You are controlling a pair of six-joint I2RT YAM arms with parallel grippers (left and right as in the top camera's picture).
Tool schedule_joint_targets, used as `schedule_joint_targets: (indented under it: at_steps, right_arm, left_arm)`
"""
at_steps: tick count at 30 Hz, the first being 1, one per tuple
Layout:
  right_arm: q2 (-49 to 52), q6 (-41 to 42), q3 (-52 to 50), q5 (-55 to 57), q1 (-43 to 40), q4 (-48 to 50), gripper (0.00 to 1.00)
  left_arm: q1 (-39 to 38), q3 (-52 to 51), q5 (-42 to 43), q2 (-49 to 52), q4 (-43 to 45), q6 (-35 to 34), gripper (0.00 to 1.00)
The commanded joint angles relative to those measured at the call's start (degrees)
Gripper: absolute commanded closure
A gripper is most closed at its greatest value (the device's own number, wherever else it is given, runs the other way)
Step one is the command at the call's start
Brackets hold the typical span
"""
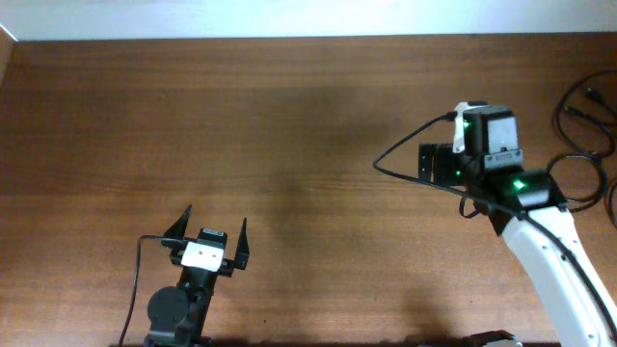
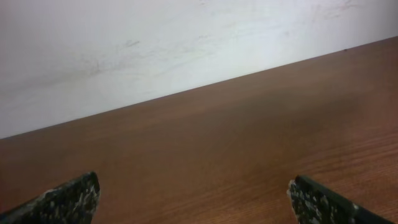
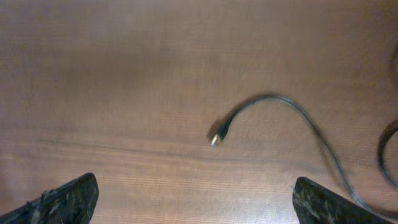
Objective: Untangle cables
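Several thin black cables [image 1: 557, 118] lie in loose loops at the table's far right edge in the overhead view. In the right wrist view one cable [image 3: 292, 107] curves across the wood and ends in a small metallic plug [image 3: 215, 139]; a second loop [image 3: 382, 155] shows at the right edge. My right gripper [image 3: 196, 199] is open and empty, hovering above the table, with the plug ahead of its jaws. My left gripper [image 1: 210, 231] is open and empty at the front left, far from the cables. In its own view [image 2: 193, 190] only bare wood lies between its fingers.
The brown wooden table [image 1: 289, 145] fills the overhead view. A white wall [image 2: 155, 43] stands behind its far edge. A thick black wire [image 1: 405, 145] fixed to the right arm [image 1: 540, 231] arcs out to the left of its wrist.
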Motion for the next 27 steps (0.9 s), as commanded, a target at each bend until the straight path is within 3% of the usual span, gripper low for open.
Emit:
schedule_joint_targets:
  at_steps: [1,4,7,12,18,27]
  right_arm:
    - [-4.5,0.0,-0.2,-0.1,0.4,6.3,0.01]
    - [-7.1,0.0,-2.3,-8.3,0.4,13.3,0.01]
    - [-13.4,0.4,-15.0,-13.9,0.4,30.7,0.01]
    - [-26.4,0.4,-32.7,-11.2,-0.5,46.0,0.01]
    - [-42.2,0.4,-47.5,-11.2,-3.4,55.3,0.01]
    - [-57.7,0.4,-62.2,-10.8,-3.4,55.7,0.01]
  left_arm:
    - [0.1,-0.1,-0.4,-0.3,-0.5,0.1,0.01]
    - [0.1,-0.1,-0.4,-0.3,-0.5,0.1,0.01]
    - [0.1,-0.1,-0.4,-0.3,-0.5,0.1,0.01]
    - [0.1,-0.1,-0.4,-0.3,-0.5,0.1,0.01]
    - [0.1,-0.1,-0.4,-0.3,-0.5,0.1,0.01]
    - [0.1,-0.1,-0.4,-0.3,-0.5,0.1,0.01]
